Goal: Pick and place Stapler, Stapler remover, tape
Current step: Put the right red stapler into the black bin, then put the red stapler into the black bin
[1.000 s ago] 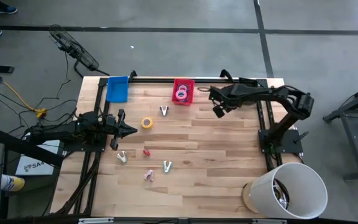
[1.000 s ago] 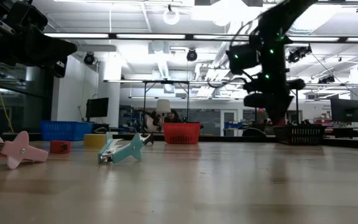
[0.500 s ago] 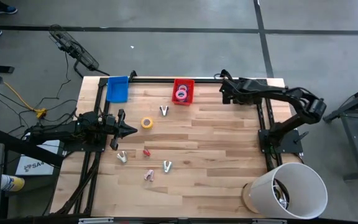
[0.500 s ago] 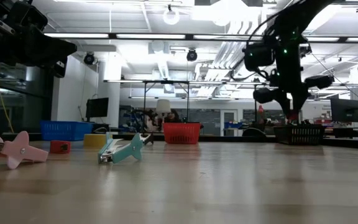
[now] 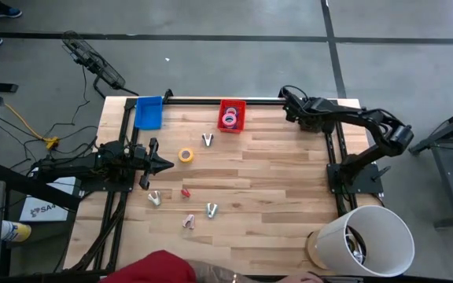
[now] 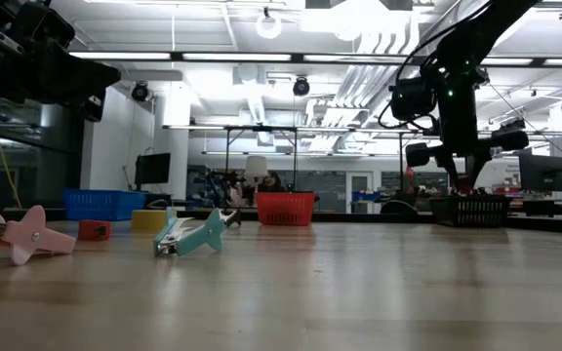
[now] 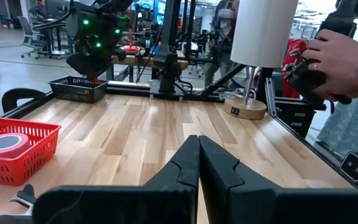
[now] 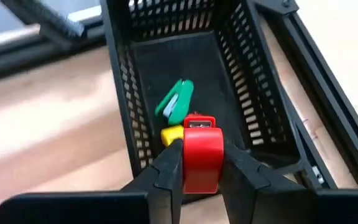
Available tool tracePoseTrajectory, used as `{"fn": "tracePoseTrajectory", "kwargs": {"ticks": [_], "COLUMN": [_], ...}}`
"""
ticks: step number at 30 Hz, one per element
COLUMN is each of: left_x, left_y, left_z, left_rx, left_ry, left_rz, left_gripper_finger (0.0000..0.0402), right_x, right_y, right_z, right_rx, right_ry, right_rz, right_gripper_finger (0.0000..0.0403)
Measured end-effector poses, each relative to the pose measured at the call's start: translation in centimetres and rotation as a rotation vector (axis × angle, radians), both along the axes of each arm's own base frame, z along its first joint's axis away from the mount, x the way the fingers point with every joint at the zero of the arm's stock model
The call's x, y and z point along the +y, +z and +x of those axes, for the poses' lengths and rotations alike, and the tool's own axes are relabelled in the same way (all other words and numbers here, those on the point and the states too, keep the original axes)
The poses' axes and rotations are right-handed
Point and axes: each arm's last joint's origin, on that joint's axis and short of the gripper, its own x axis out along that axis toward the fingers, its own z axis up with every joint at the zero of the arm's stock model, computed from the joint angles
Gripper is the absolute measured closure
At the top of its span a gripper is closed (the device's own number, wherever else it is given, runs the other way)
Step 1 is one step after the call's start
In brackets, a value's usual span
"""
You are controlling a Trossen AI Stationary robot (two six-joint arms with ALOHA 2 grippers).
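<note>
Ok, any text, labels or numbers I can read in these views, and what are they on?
"SA": the start of dark print on the white sheet on the floor left of the table; the rest is covered.
Small tag on the wooden base of the white cylinder: too small to read.
Red stapler held in the right gripper: no print shows.
Nothing else is readable.

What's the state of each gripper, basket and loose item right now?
right gripper: jaws shut on red stapler, held over the black basket
black basket: holds a green piece and a yellow piece
left gripper: jaws shut, empty, waiting at the table's left side
red basket: holds pink tape
yellow tape: lying loose on the table
blue basket: looks empty
teal staple remover: lying on the table
</note>
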Motion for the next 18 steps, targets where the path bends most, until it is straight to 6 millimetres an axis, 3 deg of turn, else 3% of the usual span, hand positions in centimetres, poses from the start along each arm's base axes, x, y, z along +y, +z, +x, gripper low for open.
{"fn": "tracePoseTrajectory", "kwargs": {"ticks": [18], "left_x": [0.0], "left_y": [0.0], "left_z": [0.0], "left_rx": [0.0], "left_ry": [0.0], "left_rz": [0.0], "left_gripper_finger": [0.0401], "right_x": [-1.8], "right_y": [-1.3], "right_z": [-1.3], "right_rx": [0.03], "right_ry": [-0.127], "right_rz": [0.011], "right_gripper_finger": [0.0309]}}
